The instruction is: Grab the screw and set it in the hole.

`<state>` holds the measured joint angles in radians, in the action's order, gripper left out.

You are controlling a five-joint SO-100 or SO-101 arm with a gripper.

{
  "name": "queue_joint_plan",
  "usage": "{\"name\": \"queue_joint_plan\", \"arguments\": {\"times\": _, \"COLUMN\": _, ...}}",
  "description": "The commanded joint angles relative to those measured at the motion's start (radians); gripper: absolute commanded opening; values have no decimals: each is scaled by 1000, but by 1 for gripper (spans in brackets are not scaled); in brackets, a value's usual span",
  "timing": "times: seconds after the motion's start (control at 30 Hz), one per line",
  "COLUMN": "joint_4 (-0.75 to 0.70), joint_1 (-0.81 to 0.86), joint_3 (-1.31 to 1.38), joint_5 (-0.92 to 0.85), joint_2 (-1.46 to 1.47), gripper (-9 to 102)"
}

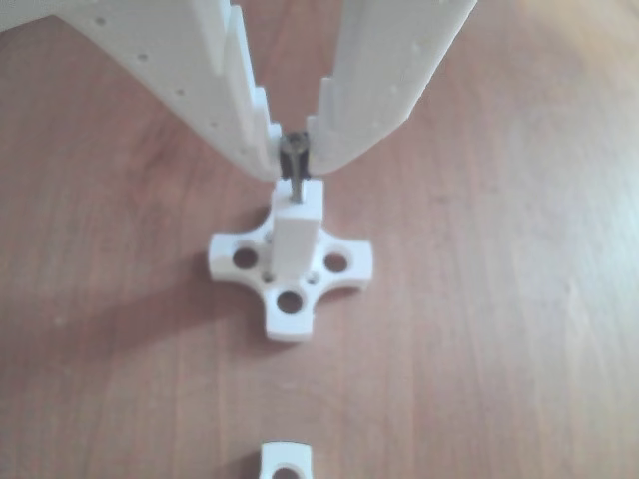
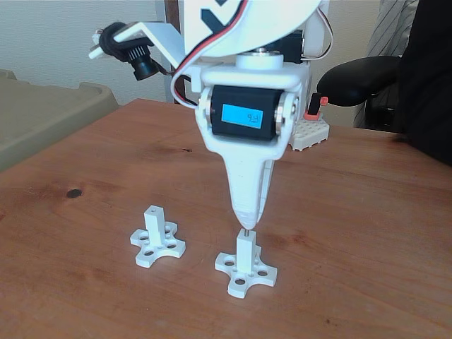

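Nearest the lens in the other view, peeking in at the bottom edge: a sliver of a second cross-shaped base (image 1: 287,460), untouched. Further back, centre frame, sits the working cross-shaped base (image 1: 290,274) on the wooden table (image 1: 519,299), square white post (image 1: 298,235) standing upright from its middle. Directly above the post, closed tight around the screw (image 1: 296,165): the gripper (image 1: 296,150), pinching the dark rounded head between the two white fingertips (image 1: 255,150), jaws narrow. Hanging straight down from that pinch, a thin grey shank, tip meeting the top face of the post. Right there too, by judgement, the hole, though too small to make out with the shank covering it.

Same story from the fixed view: gripper (image 2: 246,220) pointing down at a slight tilt over the right-hand post (image 2: 245,251), screw (image 2: 246,230) showing as a short sliver between tip and post. Off to the left, the spare post and base (image 2: 157,244), standing apart.

Grab: done. Alignment: looks done. Left to do, judging from this: letting go. Hard to tell how deep the tip sits yet.
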<state>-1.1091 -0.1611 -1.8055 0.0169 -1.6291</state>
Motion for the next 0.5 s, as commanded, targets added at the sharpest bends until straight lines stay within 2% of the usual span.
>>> {"name": "queue_joint_plan", "arguments": {"times": 0.0, "joint_4": 8, "joint_1": 17, "joint_3": 20, "joint_5": -5, "joint_2": -51, "gripper": 2}}
{"name": "queue_joint_plan", "arguments": {"times": 0.3, "joint_4": 8, "joint_1": 17, "joint_3": 18, "joint_5": -5, "joint_2": -51, "gripper": 3}}
{"name": "queue_joint_plan", "arguments": {"times": 0.47, "joint_4": -6, "joint_1": 17, "joint_3": 18, "joint_5": -2, "joint_2": -51, "gripper": 7}}
